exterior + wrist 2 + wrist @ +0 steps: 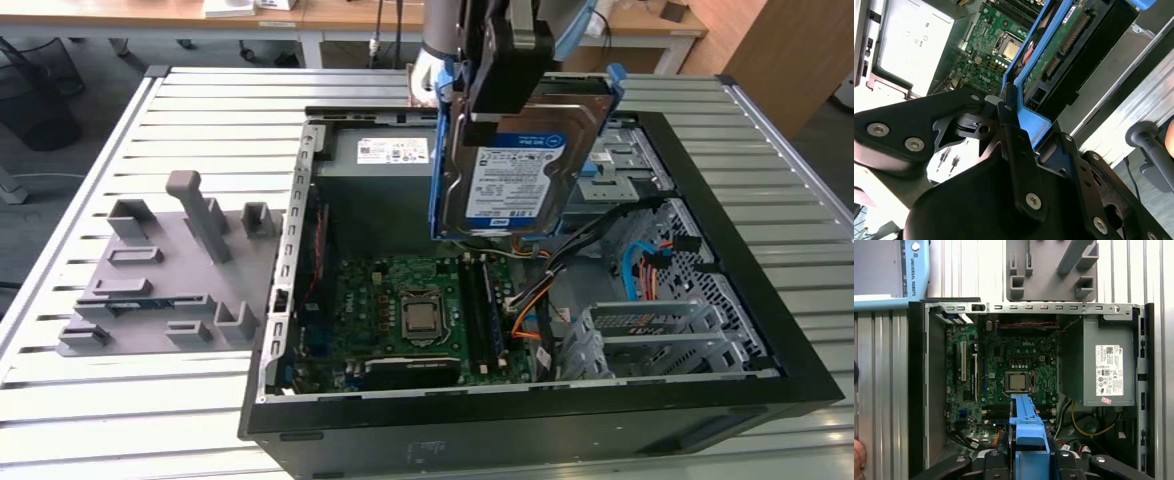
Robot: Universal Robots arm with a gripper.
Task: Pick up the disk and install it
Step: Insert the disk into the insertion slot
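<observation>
Closest to the lens in the second wrist view is the black end effector [1021, 116], its fingers [1006, 102] pressed onto the blue plastic bracket of the disk [1054, 55]. The drive's green circuit-board side is turned towards that camera. In the first wrist view the end effector [1028, 454] pinches the same bracket from both sides. There the disk [1026, 420] is seen edge-on, pointing down into the open computer case [916, 390]. In the exterior view the end effector [491, 100] grips the disk [514, 175] by its upper end and holds it nearly upright in the air over the case [534, 420], with the white-and-blue label facing the camera. Taking the motherboard [414, 300] as the dial's centre in that view, the disk hangs at about one o'clock. The grey power-supply box [380, 165] with its white sticker sits at twelve o'clock, and a grey metal cage [654, 335] stands between three and four o'clock. Orange and blue cables [641, 260] run at about two o'clock. A grey moulded fixture [174, 270] with upright posts lies outside the case at nine o'clock on the slatted metal surface [107, 400].
</observation>
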